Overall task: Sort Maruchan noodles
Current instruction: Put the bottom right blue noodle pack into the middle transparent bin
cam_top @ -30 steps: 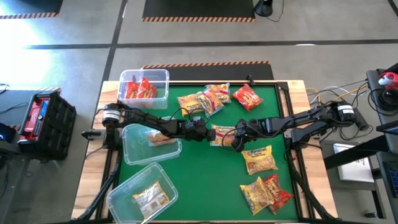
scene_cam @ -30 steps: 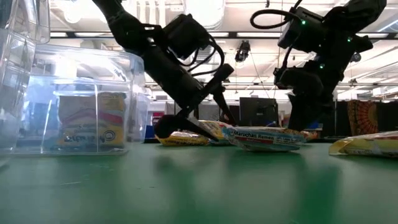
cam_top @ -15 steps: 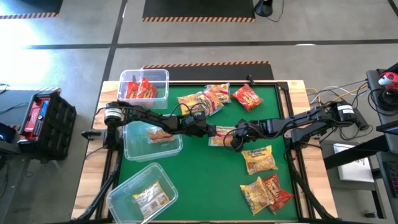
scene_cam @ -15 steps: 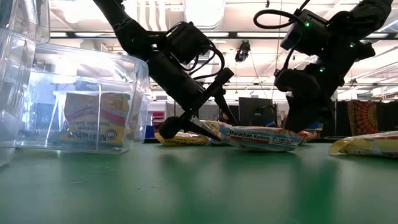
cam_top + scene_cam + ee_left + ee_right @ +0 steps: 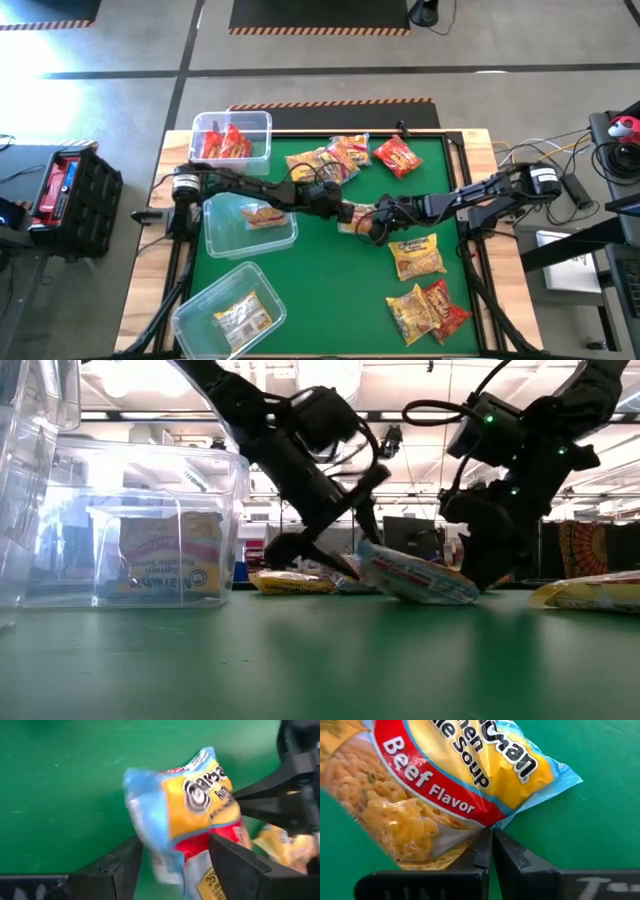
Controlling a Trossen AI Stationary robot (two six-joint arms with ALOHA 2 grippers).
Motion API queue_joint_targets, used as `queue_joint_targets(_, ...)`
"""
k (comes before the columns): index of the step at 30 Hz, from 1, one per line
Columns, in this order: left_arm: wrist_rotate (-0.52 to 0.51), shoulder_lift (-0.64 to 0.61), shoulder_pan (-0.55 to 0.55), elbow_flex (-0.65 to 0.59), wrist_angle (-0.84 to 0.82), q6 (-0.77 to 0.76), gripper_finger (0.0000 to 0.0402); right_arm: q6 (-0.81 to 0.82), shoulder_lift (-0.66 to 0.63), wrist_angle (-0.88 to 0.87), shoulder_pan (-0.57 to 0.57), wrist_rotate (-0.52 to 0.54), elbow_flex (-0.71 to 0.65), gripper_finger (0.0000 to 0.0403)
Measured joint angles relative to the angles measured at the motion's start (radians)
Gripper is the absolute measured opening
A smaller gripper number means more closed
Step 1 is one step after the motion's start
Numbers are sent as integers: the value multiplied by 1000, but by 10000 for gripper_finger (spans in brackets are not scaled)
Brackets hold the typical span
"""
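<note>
A Maruchan noodles packet [image 5: 357, 215], yellow and red with blue sealed ends, lies mid-table between my two grippers. It is tilted [image 5: 415, 575], the end toward the table's left raised and the other end on the green mat. My left gripper [image 5: 345, 212] is open, its fingers [image 5: 235, 865] on either side of the raised end [image 5: 190, 805]. My right gripper [image 5: 375, 225] is shut at the packet's edge [image 5: 445, 780] from the right. My left gripper comes slanting down from the table's left, and its lower finger [image 5: 335, 565] lies beneath the packet's raised end [image 5: 372, 555]. Whether the upper finger touches the packet I cannot tell. My right gripper sets its shut fingertips [image 5: 482, 842] against the packet's edge [image 5: 487, 825] just below the red band. It slants down from the table's right. Whether the tips pinch the film I cannot tell.
Three clear bins stand on the left: one with red packets [image 5: 232, 138], one under my left arm [image 5: 250, 222], one near the front [image 5: 230, 312]. More packets lie at the back [image 5: 330, 160], [image 5: 397, 155] and front right [image 5: 418, 255], [image 5: 430, 310].
My left gripper has barely moved, only turned a little, its open fingers coming around the packet's end. That end has tipped up while the other end stays on the mat. My right gripper has sunk. The bin under my left arm has slid rightward.
</note>
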Motion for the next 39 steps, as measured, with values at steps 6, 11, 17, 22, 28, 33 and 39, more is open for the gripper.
queue_joint_targets(6, 32, 53, -1, 62, 7, 4, 210, 1, 69, 58, 0, -3, -1, 9)
queue_joint_targets(11, 38, 59, 0, 80, 6, 27, 210, 1, 85, 60, 0, -5, -2, 9)
queue_joint_targets(17, 38, 59, 0, 87, 17, 30, 205, 0, 78, 62, 0, -5, -2, 9)
queue_joint_targets(22, 39, 59, -1, 87, 31, 30, 170, 0, 78, 68, 0, -5, -2, 9)
queue_joint_targets(28, 40, 59, -1, 92, 32, 35, 113, 0, 78, 74, 0, -5, -2, 9)
queue_joint_targets(33, 48, 49, -1, 92, 27, 46, 70, 0, 63, 72, 0, -5, -1, 9)
queue_joint_targets(39, 54, 35, -1, 92, 26, 62, 14, -29, -4, 58, 0, -11, -2, 9)
